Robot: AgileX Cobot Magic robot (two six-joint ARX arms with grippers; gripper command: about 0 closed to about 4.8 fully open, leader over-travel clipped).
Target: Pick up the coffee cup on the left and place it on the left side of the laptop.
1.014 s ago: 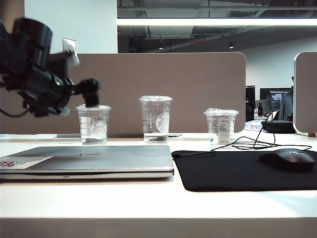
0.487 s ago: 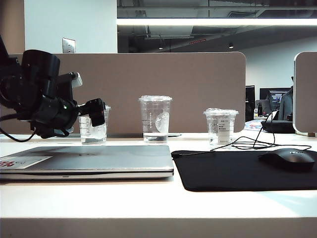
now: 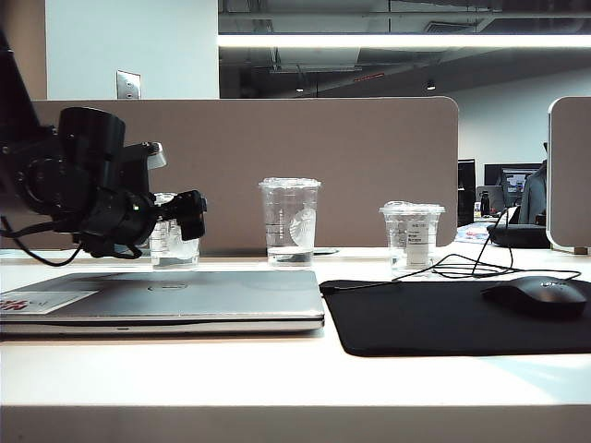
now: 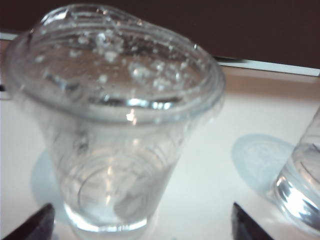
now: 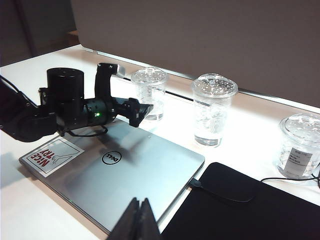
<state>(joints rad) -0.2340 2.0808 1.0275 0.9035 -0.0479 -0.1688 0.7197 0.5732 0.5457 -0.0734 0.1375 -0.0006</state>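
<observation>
Your left gripper fingers wide open short of the coffee cup, right gripper fingers closed empty above the Dell laptop, sticker reading "NICE TRY"

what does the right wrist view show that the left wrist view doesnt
Only the right wrist view shows the closed laptop, the black mouse pad, the labelled cup, the left arm with its open end effector short of the coffee cup, and the shut right end effector.

Only the left wrist view shows the droplets on the coffee cup's lid close up, beyond the fingertips.

Both show the coffee cup, the taller cup and the white table.
</observation>
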